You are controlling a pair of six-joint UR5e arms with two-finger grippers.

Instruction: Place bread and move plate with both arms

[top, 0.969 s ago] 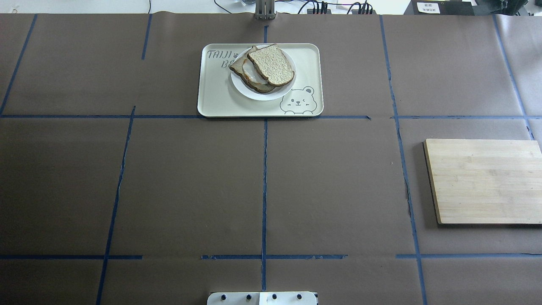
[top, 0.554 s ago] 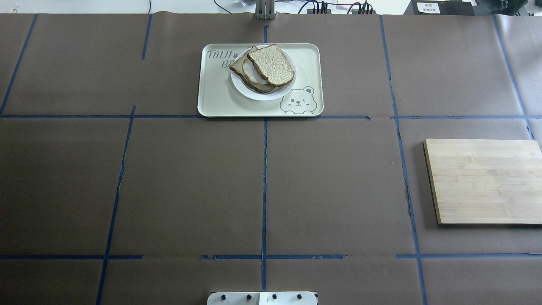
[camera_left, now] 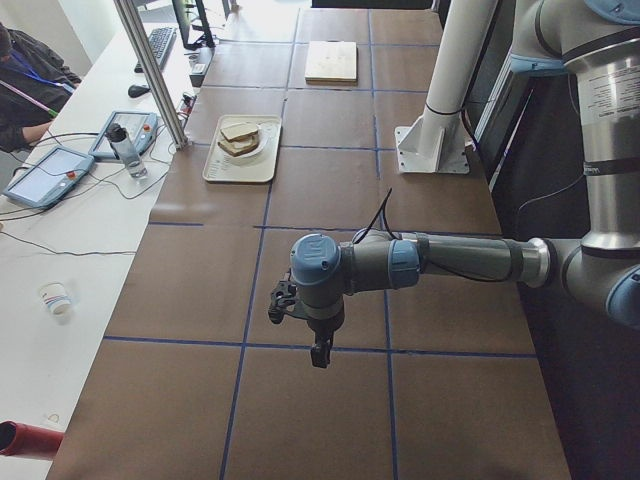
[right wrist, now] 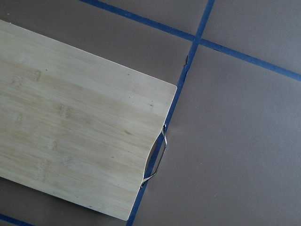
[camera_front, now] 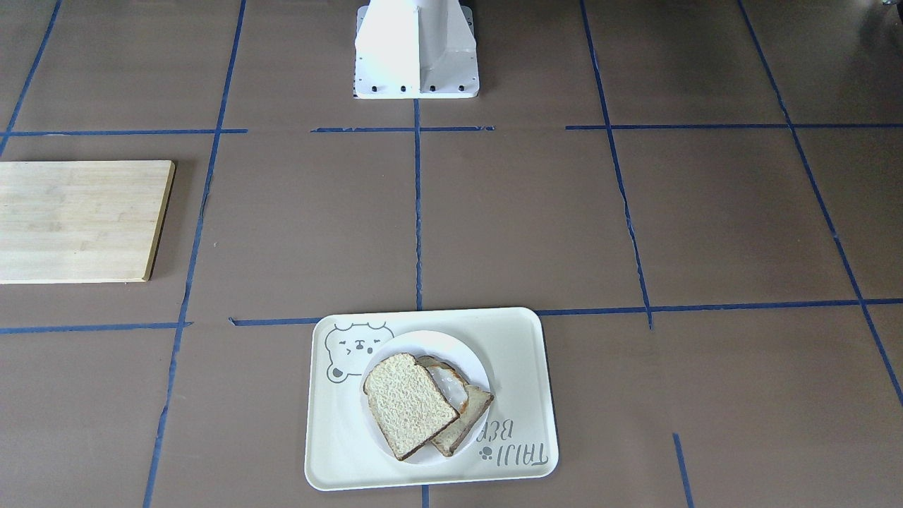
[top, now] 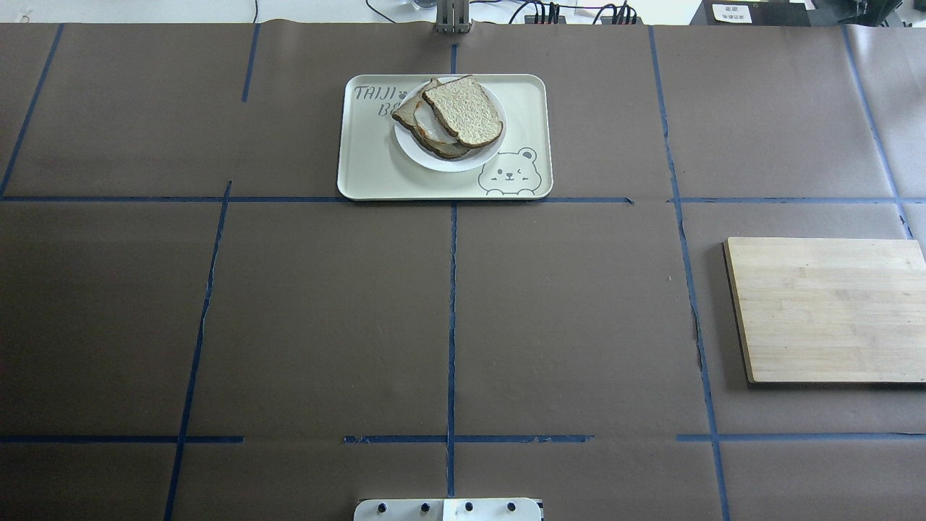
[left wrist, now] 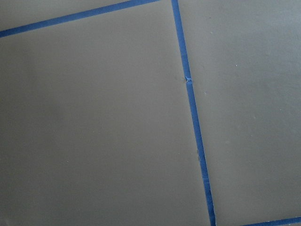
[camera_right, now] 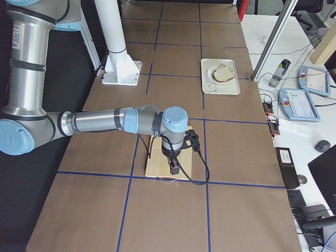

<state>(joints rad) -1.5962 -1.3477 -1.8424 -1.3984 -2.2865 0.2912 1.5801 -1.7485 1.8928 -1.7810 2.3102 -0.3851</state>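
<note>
The plain bread slice [top: 464, 110] lies on top of a stack on the small white plate [top: 443, 162]. The plate stands on the cream bear tray [top: 369, 166] at the table's far middle. Under the bread lies a slice with fried egg [top: 432, 134]. The front-facing view shows the bread [camera_front: 405, 403], the plate [camera_front: 451, 344] and the tray [camera_front: 518, 353]. My left gripper [camera_left: 320, 350] hangs over bare table far from the tray. My right gripper [camera_right: 174, 169] hangs over the wooden board. Both show only in side views, so I cannot tell if they are open.
A wooden cutting board [top: 825, 307] with a metal handle [right wrist: 157, 157] lies on my right side. The white pedestal base [camera_front: 416, 49] stands at the near middle. Blue tape lines cross the brown table cover. An operator's bench with devices runs along the far edge.
</note>
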